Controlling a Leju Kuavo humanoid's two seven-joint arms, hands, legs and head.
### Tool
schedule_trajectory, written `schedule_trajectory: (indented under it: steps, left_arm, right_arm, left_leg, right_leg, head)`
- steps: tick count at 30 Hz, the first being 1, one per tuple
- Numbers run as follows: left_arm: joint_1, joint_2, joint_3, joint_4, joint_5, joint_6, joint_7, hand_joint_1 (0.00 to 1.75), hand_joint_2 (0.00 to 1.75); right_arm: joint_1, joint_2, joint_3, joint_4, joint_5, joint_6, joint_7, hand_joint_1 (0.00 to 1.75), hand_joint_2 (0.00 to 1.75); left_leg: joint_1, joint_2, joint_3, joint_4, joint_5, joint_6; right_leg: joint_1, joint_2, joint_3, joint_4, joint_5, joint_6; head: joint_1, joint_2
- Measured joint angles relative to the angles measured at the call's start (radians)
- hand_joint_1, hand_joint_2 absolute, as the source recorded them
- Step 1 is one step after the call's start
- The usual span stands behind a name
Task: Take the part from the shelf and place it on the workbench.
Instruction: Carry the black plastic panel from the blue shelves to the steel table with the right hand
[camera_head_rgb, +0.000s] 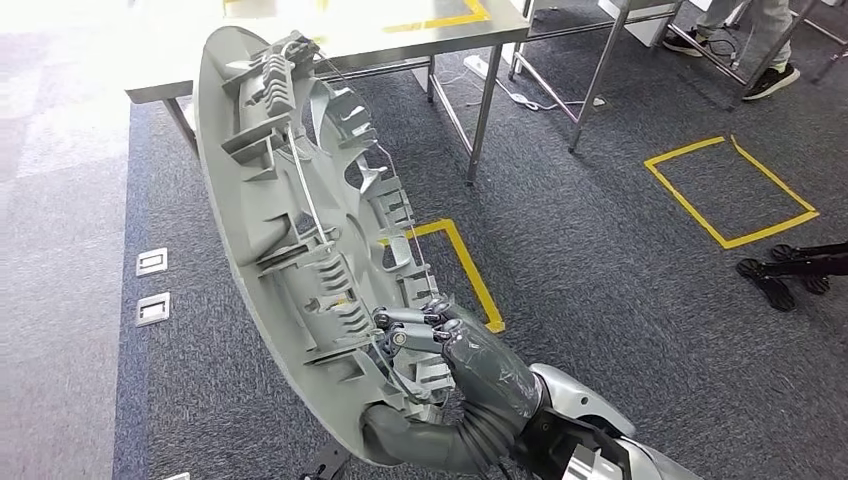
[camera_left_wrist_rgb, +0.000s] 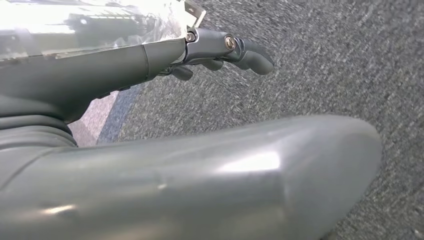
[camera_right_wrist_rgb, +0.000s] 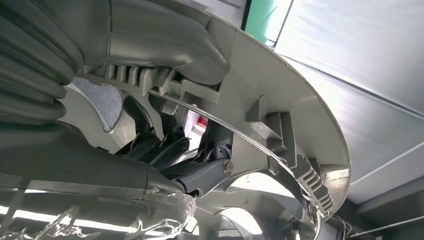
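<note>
One large grey plastic wheel-cover part (camera_head_rgb: 290, 230), ribbed back facing out, is held upright over dark carpet (camera_head_rgb: 600, 250), just short of the steel workbench (camera_head_rgb: 330, 45). Left hand (camera_left_wrist_rgb: 220, 50): fingers loosely curled, holding nothing. Right hand (camera_head_rgb: 455, 350): fingers hooked through the part's lower openings, gripping it.

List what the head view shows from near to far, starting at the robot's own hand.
Right hand gripping the grey part → yellow floor tape → metal workbench → a person's shoes.
</note>
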Motion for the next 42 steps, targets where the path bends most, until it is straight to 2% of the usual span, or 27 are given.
schedule_trajectory:
  steps: [1,2,4,6,13,19,21,23,25,28,29,30,31,32,33,34,35,37,39,40,42]
  left_arm:
    - [0.000,-0.001,0.000,-0.001,0.000,0.000,0.000,0.00,1.75]
    - [0.000,-0.001,0.000,-0.002,0.000,0.000,0.000,0.00,1.75]
    - [0.002,-0.001,0.000,-0.004,0.000,0.001,0.000,0.00,1.75]
    - [0.004,-0.001,0.000,-0.004,0.000,0.002,0.002,0.00,1.75]
    - [0.004,0.002,0.000,-0.004,-0.002,0.008,0.008,0.00,1.75]
    - [0.004,0.002,0.000,-0.005,-0.004,0.009,0.009,0.00,1.75]
    - [0.004,0.003,0.000,-0.005,-0.005,0.010,0.009,0.00,1.75]
    - [0.003,0.003,0.000,-0.007,-0.007,0.012,0.008,0.00,1.75]
    - [0.002,0.003,0.000,-0.009,-0.007,0.014,0.007,0.00,1.75]
    - [0.001,0.003,0.000,-0.009,-0.007,0.015,0.007,0.00,1.75]
    - [0.002,0.003,0.000,-0.009,-0.007,0.015,0.007,0.00,1.75]
    - [0.003,0.004,0.000,-0.009,-0.007,0.015,0.007,0.00,1.75]
    - [0.003,0.004,0.000,-0.009,-0.007,0.015,0.007,0.00,1.75]
    - [0.003,0.004,0.000,-0.009,-0.007,0.015,0.007,0.00,1.75]
    - [0.002,0.004,0.000,-0.010,-0.007,0.015,0.006,0.00,1.75]
    - [0.002,0.005,0.000,-0.010,-0.007,0.015,0.006,0.00,1.75]
    - [0.002,0.005,0.000,-0.010,-0.007,0.016,0.006,0.00,1.75]
    - [0.002,0.005,0.000,-0.010,-0.007,0.016,0.001,0.00,1.75]
    - [0.003,0.005,0.000,-0.010,-0.006,0.017,-0.013,0.00,1.75]
    - [0.002,0.005,0.000,-0.010,-0.006,0.017,-0.021,0.00,1.75]
    - [0.002,0.005,0.000,-0.010,-0.005,0.017,-0.031,0.00,1.75]
  right_arm:
    - [0.000,0.000,0.000,0.000,-0.001,0.000,0.001,1.75,1.75]
    - [-0.001,0.000,0.000,0.000,-0.002,0.000,0.001,1.75,1.75]
    - [-0.001,0.000,-0.001,0.000,-0.003,-0.001,0.001,1.75,1.75]
    - [-0.001,0.000,-0.001,0.000,-0.005,-0.001,0.002,1.75,1.75]
    - [-0.001,0.000,-0.001,0.000,-0.010,-0.002,0.003,1.75,1.75]
    - [-0.001,0.000,-0.001,0.000,-0.011,-0.002,0.003,1.75,1.75]
    - [-0.001,0.000,-0.001,0.000,-0.012,-0.002,0.003,1.75,1.75]
    - [-0.001,0.001,-0.002,0.000,-0.012,-0.002,0.003,1.75,1.75]
    - [-0.002,0.001,-0.004,0.000,-0.013,-0.002,0.003,1.75,1.75]
    - [-0.001,0.000,-0.004,0.000,-0.013,-0.003,0.003,1.75,1.75]
    - [0.000,0.000,-0.004,0.000,-0.013,-0.003,0.003,1.75,1.75]
    - [0.001,0.000,-0.004,0.000,-0.013,-0.003,0.003,1.75,1.75]
    - [0.002,0.000,-0.004,0.000,-0.013,-0.002,0.004,1.75,1.75]
    - [0.002,-0.001,-0.004,0.000,-0.013,-0.002,0.004,1.75,1.75]
    - [0.002,-0.001,-0.003,0.000,-0.013,-0.002,0.004,1.75,1.75]
    - [0.002,-0.001,-0.004,0.001,-0.013,-0.002,0.004,1.75,1.75]
    - [0.002,-0.001,-0.004,0.001,-0.013,-0.002,0.003,1.75,1.75]
    - [0.002,-0.001,-0.005,0.001,-0.013,-0.003,0.003,1.75,1.75]
    - [0.002,-0.001,-0.006,0.001,-0.013,-0.003,0.004,1.75,1.75]
    - [0.001,-0.001,-0.006,0.001,-0.013,-0.003,0.004,1.75,1.75]
    - [0.001,-0.001,-0.006,0.002,-0.012,-0.002,0.004,1.75,1.75]
  left_leg:
    - [-0.001,-0.005,-0.001,0.000,0.001,-0.001]
    - [0.000,-0.008,-0.003,0.000,0.001,-0.004]
    - [0.001,-0.010,-0.008,0.002,0.000,-0.007]
    - [0.002,-0.010,-0.008,0.002,-0.001,-0.007]
    - [0.002,-0.009,-0.002,-0.009,0.003,-0.015]
    - [0.002,-0.009,-0.002,-0.011,0.004,-0.016]
    - [0.000,-0.010,-0.001,-0.011,0.003,-0.011]
    - [0.002,-0.009,0.012,-0.031,0.008,-0.002]
    - [0.008,-0.007,0.033,-0.057,0.016,0.005]
    - [0.011,-0.006,0.045,-0.063,0.012,0.005]
    - [0.012,-0.006,0.048,-0.062,0.008,0.002]
    - [0.014,-0.007,0.052,-0.061,0.003,-0.002]
    - [0.017,-0.009,0.057,-0.059,-0.003,-0.007]
    - [0.021,-0.010,0.062,-0.055,-0.011,-0.015]
    - [0.023,-0.012,0.064,-0.049,-0.020,-0.023]
    - [0.024,-0.013,0.066,-0.044,-0.028,-0.032]
    - [0.024,-0.014,0.066,-0.040,-0.034,-0.040]
    - [0.025,-0.015,0.071,-0.043,-0.040,-0.053]
    - [0.027,-0.005,0.072,-0.036,-0.054,-0.063]
    - [0.027,0.005,0.063,-0.009,-0.067,-0.066]
    - [0.025,0.023,0.006,0.107,-0.104,-0.065]
  right_leg:
    - [0.005,0.006,0.029,-0.065,0.029,-0.010]
    - [0.010,0.012,0.050,-0.114,0.045,-0.016]
    - [0.014,0.018,0.066,-0.150,0.048,-0.007]
    - [0.014,0.018,0.067,-0.158,0.048,0.007]
    - [0.014,0.018,0.067,-0.157,0.048,0.000]
    - [0.014,0.018,0.067,-0.156,0.047,-0.002]
    - [0.011,0.018,0.069,-0.162,0.049,0.001]
    - [0.010,0.017,0.075,-0.170,0.050,0.008]
    - [0.008,0.014,0.057,-0.129,0.027,0.017]
    - [-0.005,0.008,-0.042,0.048,-0.042,0.034]
    - [-0.011,0.007,-0.067,0.083,-0.044,0.039]
    - [-0.016,0.006,-0.073,0.081,-0.027,0.044]
    - [-0.021,0.005,-0.057,0.039,0.008,0.049]
    - [-0.025,0.006,-0.027,-0.030,0.047,0.055]
    - [-0.027,0.009,0.004,-0.093,0.073,0.058]
    - [-0.028,0.013,0.027,-0.139,0.087,0.054]
    - [-0.027,0.016,0.039,-0.161,0.087,0.047]
    - [-0.023,0.019,0.041,-0.159,0.074,0.025]
    - [-0.023,0.015,0.051,-0.159,0.064,0.008]
    - [-0.022,0.013,0.060,-0.160,0.058,0.001]
    - [-0.018,0.006,0.080,-0.162,0.043,-0.010]
  head:
    - [-0.001,0.000]
    - [-0.001,0.000]
    - [-0.001,0.000]
    - [0.001,0.000]
    - [0.000,0.000]
    - [0.001,0.000]
    - [0.001,0.000]
    - [0.000,0.000]
    - [0.000,0.000]
    - [0.004,0.000]
    - [0.004,0.000]
    - [0.004,0.000]
    - [0.004,0.000]
    - [0.005,0.000]
    - [0.007,0.000]
    - [0.009,0.000]
    - [0.010,0.000]
    - [0.008,0.000]
    - [0.003,0.000]
    - [-0.002,0.000]
    - [-0.013,0.000]
